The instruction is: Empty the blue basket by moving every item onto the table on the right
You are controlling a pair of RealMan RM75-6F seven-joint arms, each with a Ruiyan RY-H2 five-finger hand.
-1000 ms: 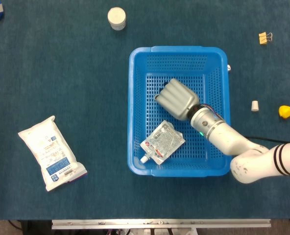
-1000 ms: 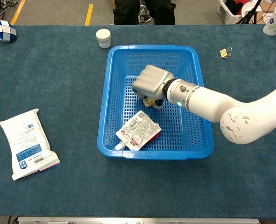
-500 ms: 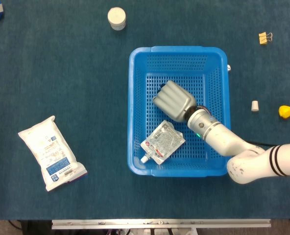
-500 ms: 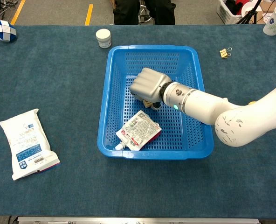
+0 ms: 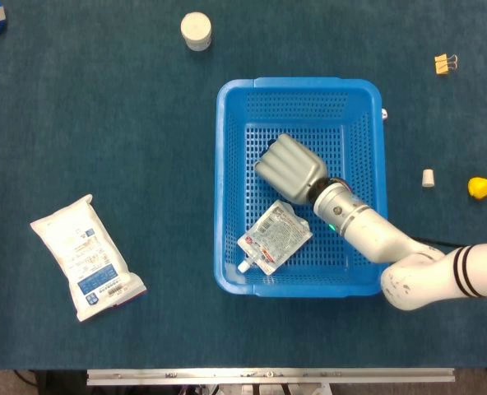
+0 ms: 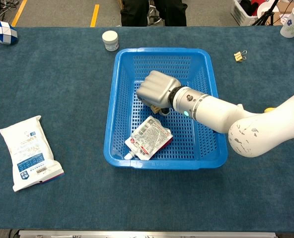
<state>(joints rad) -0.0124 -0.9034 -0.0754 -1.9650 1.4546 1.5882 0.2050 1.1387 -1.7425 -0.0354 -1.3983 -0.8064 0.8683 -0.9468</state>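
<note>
Head view, from above: the right hand point(image 5: 289, 167) sits inside the blue basket point(image 5: 231, 148), back upward, fingers curled under so that I see only a rounded grey fist. Whether those fingers hold anything I cannot tell from up here. In the chest view the same right hand point(image 6: 155, 88) shows a small tan shape tucked beneath it, but it is too hidden to name or to say if it is gripped.

Just below the hand, toward the basket's near edge, lies a flat spouted pouch point(image 5: 273, 239) with red and white print, its nozzle aimed at the near left corner. Hand and pouch look very near each other, perhaps touching at the pouch's upper corner.

Over the last second the hand has crept a little leftward and toward the pouch, and the pouch has shifted a touch, which suggests a nudge. My reading is that the pouch is not the only item left inside, and the hand is closing on the small tan one beneath its fingers; nothing is lifted yet.

Behind the hand, the white forearm runs out over the basket's right wall. The robot's left hand appears in neither view.

Beyond the basket on the dark blue table point(image 5: 104, 123): a white packet point(image 5: 85, 257) far left, a small white jar point(image 5: 196, 30) beyond, a yellow binder clip point(image 5: 446, 62), a small white cap point(image 5: 428, 177) and a yellow lump point(image 5: 478, 188) to the right.
</note>
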